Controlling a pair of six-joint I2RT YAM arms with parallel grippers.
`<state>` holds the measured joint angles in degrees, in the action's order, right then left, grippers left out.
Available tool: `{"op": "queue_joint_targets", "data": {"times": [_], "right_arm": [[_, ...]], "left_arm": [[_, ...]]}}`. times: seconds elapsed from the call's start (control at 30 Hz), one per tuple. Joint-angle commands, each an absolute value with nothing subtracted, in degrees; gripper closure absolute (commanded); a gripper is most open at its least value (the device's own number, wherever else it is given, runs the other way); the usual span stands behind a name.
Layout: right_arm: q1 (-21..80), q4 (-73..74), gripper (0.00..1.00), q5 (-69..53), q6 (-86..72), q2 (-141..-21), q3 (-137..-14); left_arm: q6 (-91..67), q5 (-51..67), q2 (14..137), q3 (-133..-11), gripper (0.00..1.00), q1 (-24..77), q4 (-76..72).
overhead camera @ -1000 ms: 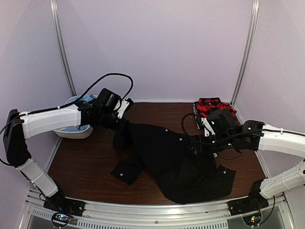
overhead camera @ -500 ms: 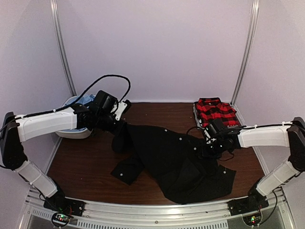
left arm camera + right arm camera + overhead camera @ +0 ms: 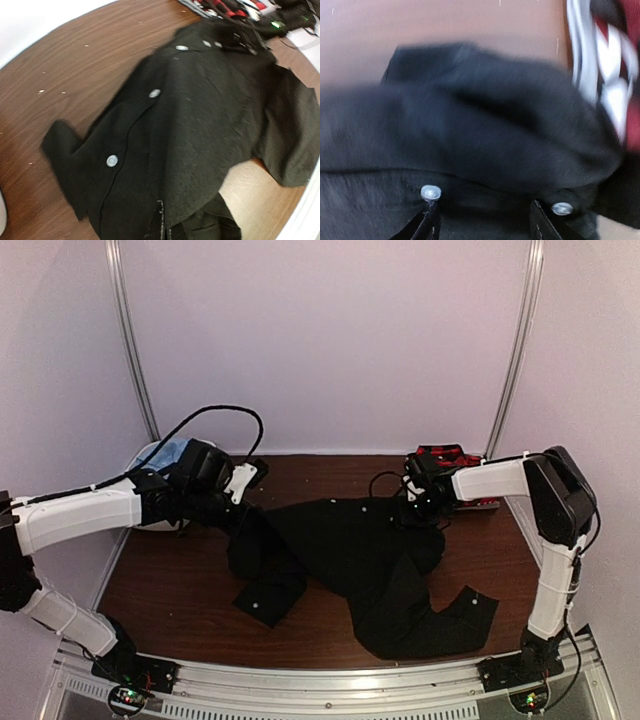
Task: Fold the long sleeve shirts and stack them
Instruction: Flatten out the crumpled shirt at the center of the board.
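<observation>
On the wooden table [image 3: 165,575], the left gripper [image 3: 238,512] is pinched tight on the left edge of the black shirt [image 3: 350,550]. The cloth lies stretched crosswise to the right gripper [image 3: 425,505], whose jaws grip, half-spread, a bunch of button placket. The plaid shirt [image 3: 445,453] crowds just behind it.

Both arms stretch forward, left gripper [image 3: 235,505] clamped tight, right gripper [image 3: 484,222] gripping half-closed.
</observation>
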<state>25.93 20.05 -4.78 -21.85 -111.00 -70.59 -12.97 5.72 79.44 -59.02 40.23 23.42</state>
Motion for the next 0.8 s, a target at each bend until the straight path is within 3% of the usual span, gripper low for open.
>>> {"op": "queue_joint_targets", "data": {"times": [0.0, 0.17, 0.47, 0.77], "right_arm": [[24.4, 23.0, 0.38, 1.3, -15.1, -115.1, -80.7], [24.4, 24.4, 0.37, 4.7, -11.9, -113.6, -84.4], [28.8, 20.7, 0.35, -5.0, -13.2, -93.9, -66.6], [36.2, 26.5, 0.43, -3.3, -17.5, -92.3, -60.5]], "left_arm": [[-13.2, 14.6, 78.5, -56.0, 0.99, 40.5, 19.1], [-13.4, 12.0, 80.9, -56.0, 0.96, 41.0, 18.9], [-15.2, 4.1, 86.7, -61.6, 0.94, 41.0, 18.6], [-16.1, 5.0, 88.8, -62.7, 0.95, 41.0, 17.8]]}}
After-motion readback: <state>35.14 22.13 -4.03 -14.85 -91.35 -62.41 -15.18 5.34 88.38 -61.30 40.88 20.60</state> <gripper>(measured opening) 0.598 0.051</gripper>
